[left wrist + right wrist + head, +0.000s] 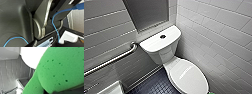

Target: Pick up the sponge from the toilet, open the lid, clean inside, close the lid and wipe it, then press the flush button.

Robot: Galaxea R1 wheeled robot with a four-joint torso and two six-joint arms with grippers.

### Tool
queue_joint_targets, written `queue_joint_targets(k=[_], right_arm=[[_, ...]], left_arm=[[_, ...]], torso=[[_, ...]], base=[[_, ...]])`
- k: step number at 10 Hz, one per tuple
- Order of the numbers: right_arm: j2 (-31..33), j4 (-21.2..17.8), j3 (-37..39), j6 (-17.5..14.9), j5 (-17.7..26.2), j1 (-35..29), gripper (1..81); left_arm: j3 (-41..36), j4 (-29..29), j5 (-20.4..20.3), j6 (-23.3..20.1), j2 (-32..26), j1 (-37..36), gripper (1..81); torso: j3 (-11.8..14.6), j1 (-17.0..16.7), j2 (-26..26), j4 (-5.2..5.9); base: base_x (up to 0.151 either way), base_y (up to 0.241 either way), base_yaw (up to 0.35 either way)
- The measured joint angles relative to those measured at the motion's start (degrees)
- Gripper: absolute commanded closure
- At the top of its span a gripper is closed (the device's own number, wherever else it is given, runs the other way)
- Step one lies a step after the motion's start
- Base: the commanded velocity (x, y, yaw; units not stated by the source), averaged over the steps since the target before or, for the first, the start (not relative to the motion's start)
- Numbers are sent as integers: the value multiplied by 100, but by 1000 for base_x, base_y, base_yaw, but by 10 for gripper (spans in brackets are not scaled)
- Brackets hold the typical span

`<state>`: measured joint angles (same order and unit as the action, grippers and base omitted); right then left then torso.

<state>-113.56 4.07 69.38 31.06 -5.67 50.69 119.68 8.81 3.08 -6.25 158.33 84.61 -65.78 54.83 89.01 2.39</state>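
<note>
The bright green sponge (60, 70) looms large right in front of the right wrist camera, and my right gripper is shut on it. A sliver of the sponge (211, 93) peeks in at the bottom edge of the head view, beside the toilet's front. The white oval lid (189, 76) lies down flat over the bowl, and it also forms the white surface behind the sponge, lid (32, 55). The small dark flush button (163, 36) sits in the middle of the white tank cover (156, 42). My left gripper is open, tucked close to my own dark body.
A steel grab bar (111, 61) runs along the tiled left wall. White tiled wall (224, 37) stands close on the toilet's right. Dark blue textured floor (156, 86) lies left of the bowl. A white fixture (111, 89) sits at the bottom left.
</note>
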Motion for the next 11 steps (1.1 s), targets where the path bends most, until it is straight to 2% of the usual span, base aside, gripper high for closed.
queue_joint_targets(k=[3, 5, 8, 11], right_arm=[[-364, 52, -6, 11, 961, -1208, 811], [-878, 94, 145, 143, 1666, -1875, 811], [-1827, 157, 1000, 319, 2455, -2415, 811], [-2567, 312, 2037, 396, 2821, -2883, 811]], left_arm=[[0, 0, 5, -2, 7, -13, 10], [0, 0, -4, -2, 7, -28, 10], [0, 0, 0, 0, 5, -30, 10], [2, -2, 2, 0, -45, -30, 10]], torso=[[0, 0, 0, 0], [0, 0, 0, 0], [-2, 0, 0, 0], [-2, 0, -2, 0]], base=[[0, 0, 0], [0, 0, 0], [0, 0, 0], [0, 0, 0]])
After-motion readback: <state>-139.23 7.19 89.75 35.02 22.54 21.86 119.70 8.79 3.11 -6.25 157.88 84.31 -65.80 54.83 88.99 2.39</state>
